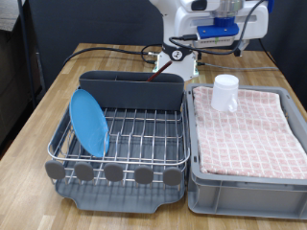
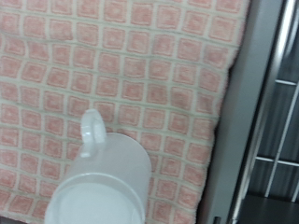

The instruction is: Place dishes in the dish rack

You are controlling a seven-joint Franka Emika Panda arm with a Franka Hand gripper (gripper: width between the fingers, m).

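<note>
The dish rack (image 1: 120,144) stands at the exterior view's left. The light-blue plate (image 1: 89,122) stands on edge in its wire grid at the left side. The slim reddish-brown spoon (image 1: 156,76) leans in the tall back compartment. The white mug (image 1: 225,92) stands upside down on the pink checked cloth in the grey bin. In the wrist view the mug (image 2: 98,182) is seen from above, its handle pointing away from the base. My gripper (image 1: 219,38) hangs well above the mug, apart from it. Its fingers do not show in the wrist view.
The grey bin (image 1: 247,182) with the pink checked cloth (image 2: 140,65) fills the exterior view's right, next to the rack. Rack wires (image 2: 280,93) show beside the bin's wall. Cables and a white and blue device (image 1: 177,59) lie behind the rack.
</note>
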